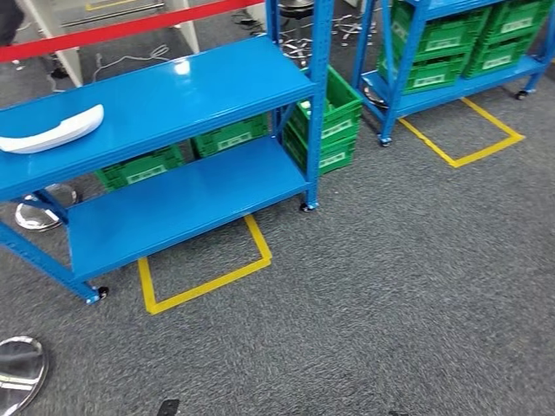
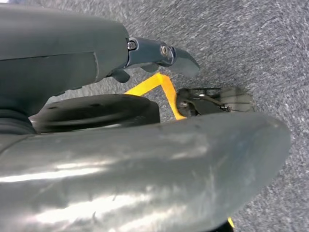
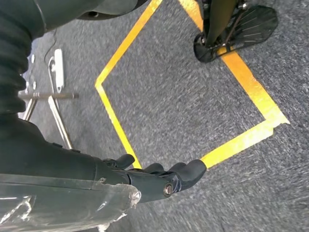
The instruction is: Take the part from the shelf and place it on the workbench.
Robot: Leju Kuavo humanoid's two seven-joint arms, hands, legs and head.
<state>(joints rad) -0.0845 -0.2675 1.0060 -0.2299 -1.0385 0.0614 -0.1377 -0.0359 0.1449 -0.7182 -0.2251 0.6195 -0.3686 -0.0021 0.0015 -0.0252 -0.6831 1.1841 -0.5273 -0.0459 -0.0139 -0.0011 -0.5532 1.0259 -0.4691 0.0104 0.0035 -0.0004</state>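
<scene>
- A long white part (image 1: 52,130) lies on the top deck of a blue shelf (image 1: 196,87), near that deck's left end, untouched by either hand.
- Green crates (image 1: 140,166) sit behind the shelf's lower deck, and two more are stacked by its right post (image 1: 327,121).
- A second blue shelf (image 1: 452,91) stands well apart to the right, loaded with green crates.
- Yellow tape (image 1: 203,282) marks a square on the grey carpet (image 1: 406,277) under the near shelf; another square lies by the far one.
- A red bar (image 1: 118,30) crosses the scene behind the near shelf.
- The left hand (image 2: 160,53) hangs above the carpet, dark fingers (image 2: 182,60) extended and holding nothing.
- The right hand (image 3: 160,176) hangs over a taped square, its fingers (image 3: 189,170) stretched out side by side, holding nothing.
</scene>
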